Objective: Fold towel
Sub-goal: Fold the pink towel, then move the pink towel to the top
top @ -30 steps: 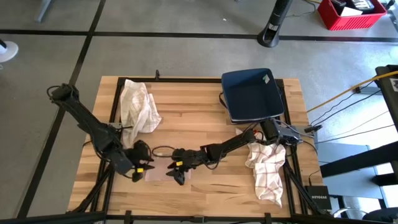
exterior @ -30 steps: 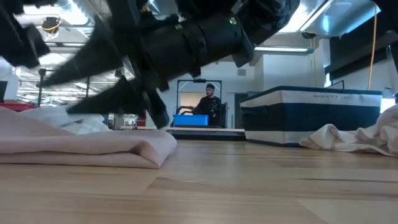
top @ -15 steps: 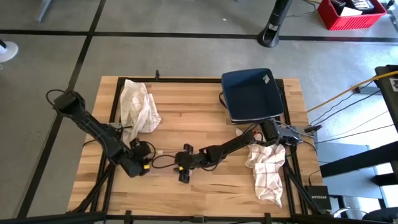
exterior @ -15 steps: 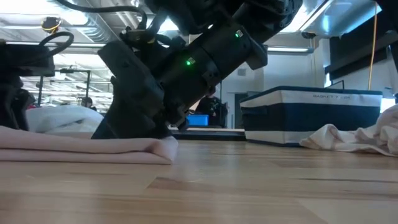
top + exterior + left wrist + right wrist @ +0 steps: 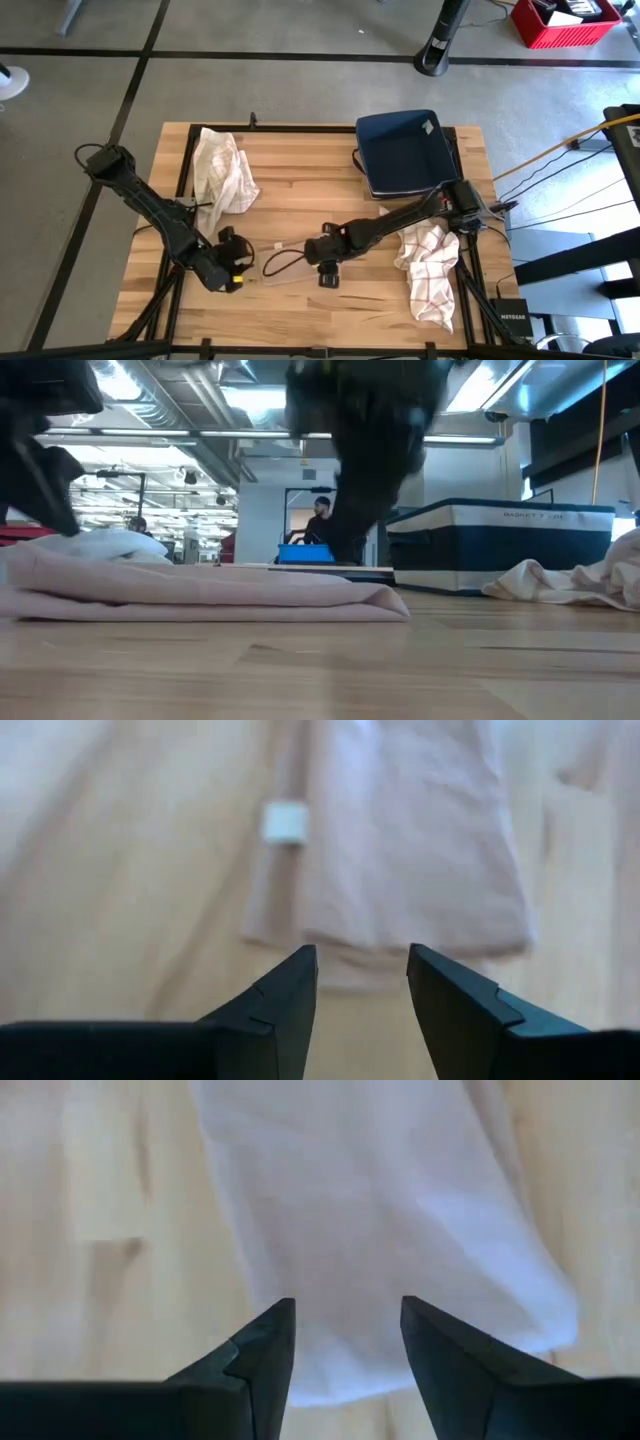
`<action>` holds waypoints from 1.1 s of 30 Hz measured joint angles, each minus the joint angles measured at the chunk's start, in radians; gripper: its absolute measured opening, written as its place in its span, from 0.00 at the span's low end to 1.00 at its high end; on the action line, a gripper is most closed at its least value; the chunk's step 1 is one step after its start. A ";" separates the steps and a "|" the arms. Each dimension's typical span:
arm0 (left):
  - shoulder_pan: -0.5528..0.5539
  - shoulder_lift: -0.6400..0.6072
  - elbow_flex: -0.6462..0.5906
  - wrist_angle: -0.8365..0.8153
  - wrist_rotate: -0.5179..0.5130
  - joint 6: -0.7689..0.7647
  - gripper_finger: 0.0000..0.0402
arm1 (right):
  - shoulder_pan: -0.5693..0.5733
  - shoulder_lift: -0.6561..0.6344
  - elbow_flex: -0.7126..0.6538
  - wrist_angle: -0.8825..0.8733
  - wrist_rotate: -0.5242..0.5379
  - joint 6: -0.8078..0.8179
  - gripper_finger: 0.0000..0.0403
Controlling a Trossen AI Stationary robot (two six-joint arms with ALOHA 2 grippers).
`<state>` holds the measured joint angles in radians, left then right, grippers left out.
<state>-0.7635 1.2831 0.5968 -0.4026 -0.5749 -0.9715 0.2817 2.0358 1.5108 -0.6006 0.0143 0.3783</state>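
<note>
Left gripper [image 5: 232, 266]: stood with fingers parted and nothing between them, low over the table [image 5: 300, 190] near its 7 o'clock edge. Faced 3 o'clock, straight at the folded pink towel [image 5: 285, 268], whose short end lay just beside the fingertips; saw that end and a small white label [image 5: 286, 823] through the left wrist camera.

Right gripper [image 5: 326, 272]: likewise parted and empty, above the towel's other short end. Faced 9 o'clock along the cloth.

Lay flat and slim in the low view, long axis running 9 to 3 between the two grippers. Judged neither arm clearly nearer. Judged that a further fold would carry one short end along that axis toward the other.
</note>
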 joint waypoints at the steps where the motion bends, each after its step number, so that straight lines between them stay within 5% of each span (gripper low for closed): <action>1: 0.001 0.000 0.000 0.000 -0.029 -0.006 0.37 | 0.000 -0.016 0.000 0.010 0.000 0.042 0.46; 8: 0.000 0.000 0.000 0.001 -0.063 -0.049 0.37 | 0.042 0.034 -0.001 0.300 0.293 0.373 0.46; 13: -0.002 0.000 0.000 0.001 -0.064 -0.073 0.37 | 0.075 0.142 -0.002 0.542 0.312 0.436 0.46; 18: -0.015 0.000 0.000 0.002 -0.064 -0.136 0.37 | 0.079 0.186 -0.003 0.455 0.325 0.528 0.46; 22: -0.032 0.000 0.000 0.002 -0.064 -0.137 0.37 | 0.066 0.180 -0.002 0.328 0.314 0.276 0.46; 30: -0.037 0.001 0.000 0.002 -0.064 -0.111 0.37 | -0.010 0.104 0.006 0.049 0.266 -0.712 0.46; 33: -0.034 0.001 0.000 0.002 -0.065 -0.054 0.37 | -0.040 0.081 0.068 -0.032 0.349 -0.953 0.46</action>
<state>-0.7975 1.2839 0.5968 -0.4006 -0.6394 -1.0258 0.2415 2.1166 1.5785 -0.6322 0.3634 -0.5745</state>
